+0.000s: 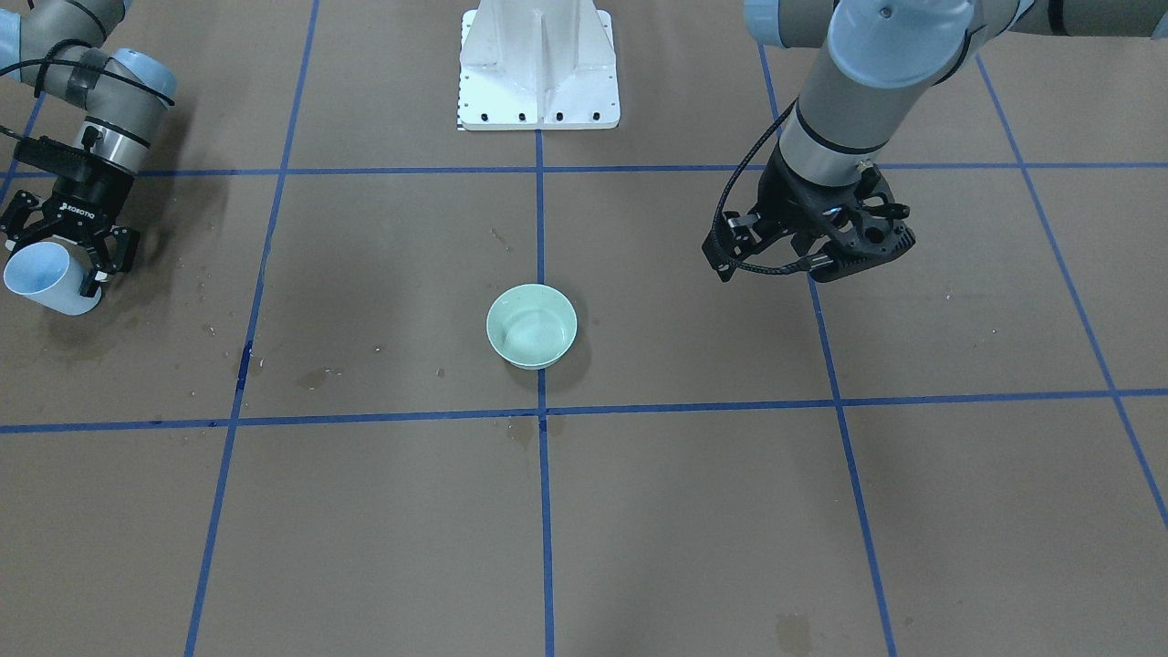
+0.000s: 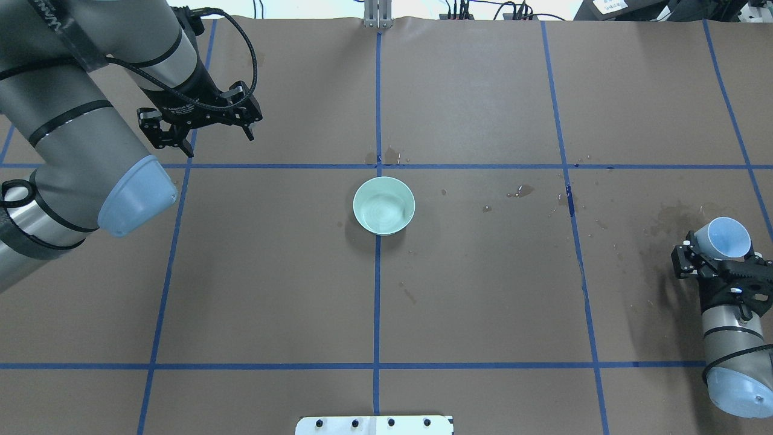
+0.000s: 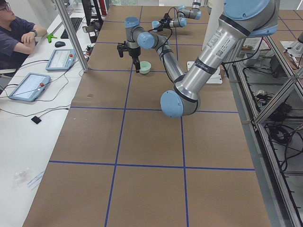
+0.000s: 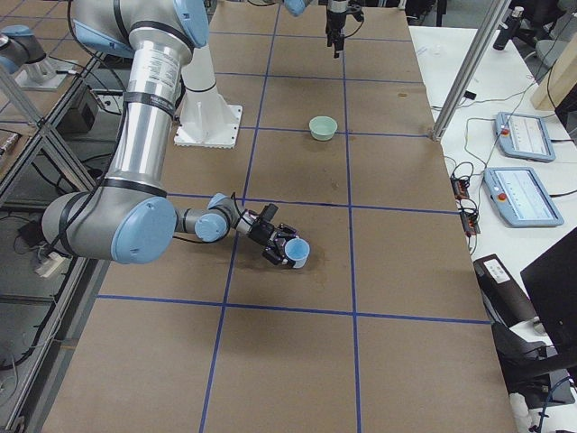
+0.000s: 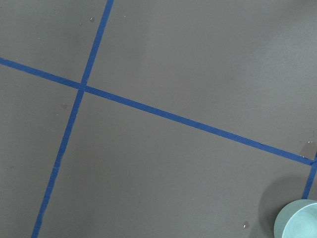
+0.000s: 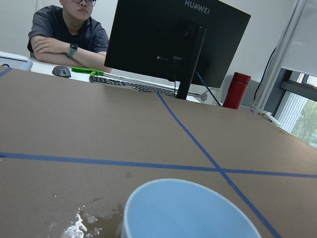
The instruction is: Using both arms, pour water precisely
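My right gripper [image 2: 718,261] is open around a light-blue cup [image 2: 726,237] at the table's right edge. The cup stands upright on the table, with the mouth facing up. The cup also shows in the front view [image 1: 44,276] and fills the bottom of the right wrist view [image 6: 190,210]. A mint-green bowl [image 2: 384,205] stands at the table's centre with a faint glassy sheen of water inside. No stream of water shows. My left gripper [image 2: 204,134] is open and empty, hovering over the far left of the table, away from the bowl.
Wet patches [image 2: 673,220] darken the brown paper beside the cup, and small drops [image 2: 522,191] lie between cup and bowl. The white pedestal base [image 1: 538,68] stands at the robot's side. An operator [image 6: 67,37] sits beyond the far edge, by a monitor [image 6: 173,39].
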